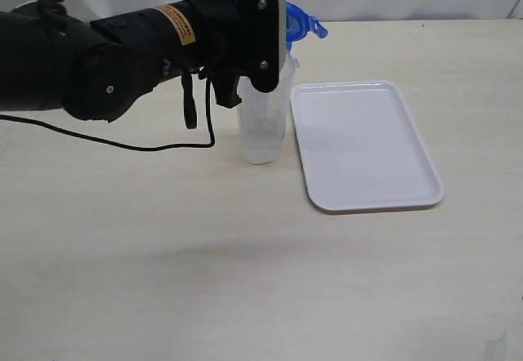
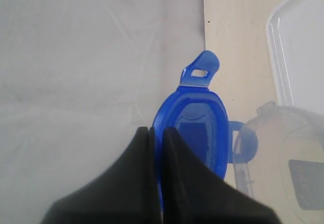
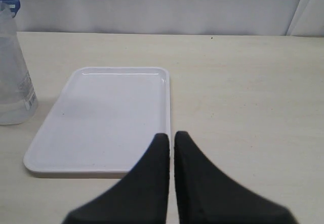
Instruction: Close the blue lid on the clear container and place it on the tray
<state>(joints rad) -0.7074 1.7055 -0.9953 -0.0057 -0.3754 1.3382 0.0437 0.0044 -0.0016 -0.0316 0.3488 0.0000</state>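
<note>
Left gripper point(image 2: 158, 129): jaws clamped on the rim of the blue lid point(image 2: 195, 127), lid held on edge, 1 tab sticking out. Lid is at the top of the clear container point(image 1: 263, 128); contact unclear. Container stands upright on the table point(image 1: 163, 255), just beside the tray point(image 1: 368, 144), not on it. Right gripper point(image 3: 171, 135): jaws together, nothing held, high over the table, away from the tray.

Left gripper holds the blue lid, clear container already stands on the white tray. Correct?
No. The tall clear plastic container stands on the table beside the flat white rectangular tray, not on it; the exterior view shows this. The left gripper does hold the round blue plastic lid.
</note>
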